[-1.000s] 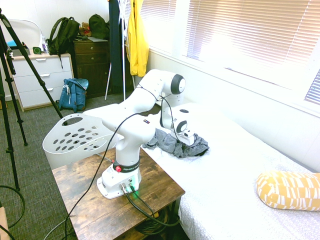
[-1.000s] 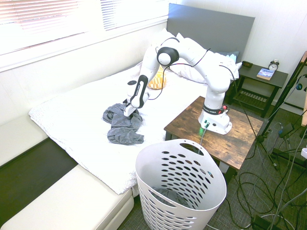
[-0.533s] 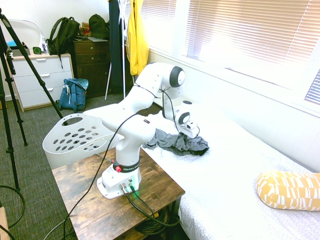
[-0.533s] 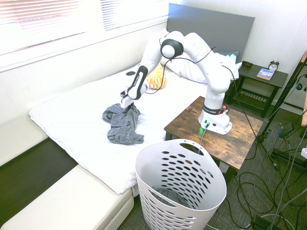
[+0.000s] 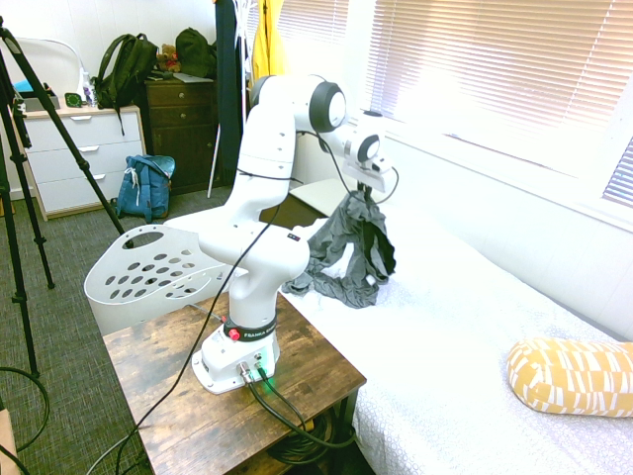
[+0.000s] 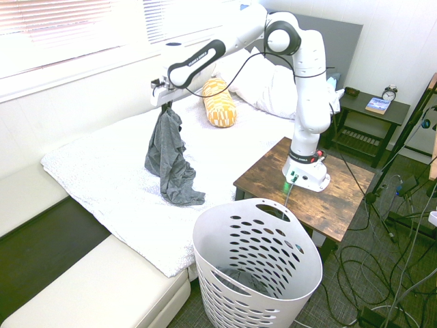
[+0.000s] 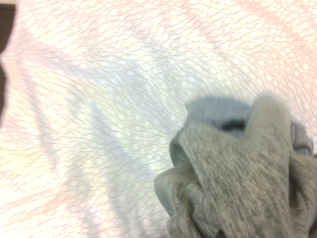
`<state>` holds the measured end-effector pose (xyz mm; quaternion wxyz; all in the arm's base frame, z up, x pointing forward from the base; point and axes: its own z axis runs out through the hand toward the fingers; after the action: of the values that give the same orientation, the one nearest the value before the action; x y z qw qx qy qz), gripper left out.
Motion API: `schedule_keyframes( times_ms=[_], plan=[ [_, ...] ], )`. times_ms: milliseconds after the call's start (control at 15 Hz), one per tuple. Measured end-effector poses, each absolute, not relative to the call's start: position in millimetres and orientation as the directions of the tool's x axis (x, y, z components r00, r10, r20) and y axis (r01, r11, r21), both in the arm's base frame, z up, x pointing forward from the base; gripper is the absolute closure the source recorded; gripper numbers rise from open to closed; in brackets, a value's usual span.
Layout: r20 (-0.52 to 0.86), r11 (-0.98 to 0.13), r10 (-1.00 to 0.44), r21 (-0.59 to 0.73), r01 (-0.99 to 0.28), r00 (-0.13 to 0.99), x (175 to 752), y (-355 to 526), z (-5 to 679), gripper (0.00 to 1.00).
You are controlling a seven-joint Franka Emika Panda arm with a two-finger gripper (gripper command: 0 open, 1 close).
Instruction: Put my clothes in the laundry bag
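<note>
Grey garment (image 6: 169,158) is hanging lengthwise from your fingers (image 6: 164,102), which are pinching its top; its hem is trailing on the bed (image 6: 102,178), with the laundry bag (image 6: 256,273) standing beside the bed's edge.

You have one white laundry basket (image 6: 258,270) on the floor beside the bed (image 6: 109,181). One grey garment (image 6: 171,160) hangs over that bed, its lower end resting on the cover; another grey piece (image 6: 239,279) lies inside the basket. One yellow patterned pillow (image 6: 218,111) and one white pillow (image 6: 263,85) sit near the headboard.
</note>
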<state>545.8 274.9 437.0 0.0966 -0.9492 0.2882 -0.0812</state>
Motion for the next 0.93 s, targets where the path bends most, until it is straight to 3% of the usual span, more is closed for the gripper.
schedule_keyframes(
  times_ms=[267, 533, 667, 933],
  plan=[
    [0.128, -0.872, -0.449, -0.279, -0.402, 0.884, 409, 352, 584, 1.00],
    [0.145, -0.927, -0.297, -0.281, -0.249, 0.944, 180, 413, 689, 1.00],
    [0.166, -0.941, -0.235, -0.287, -0.181, 0.958, 89, 433, 710, 1.00],
    [0.153, -0.966, -0.112, -0.247, -0.072, 0.982, -18, 467, 691, 1.00]
  ],
)
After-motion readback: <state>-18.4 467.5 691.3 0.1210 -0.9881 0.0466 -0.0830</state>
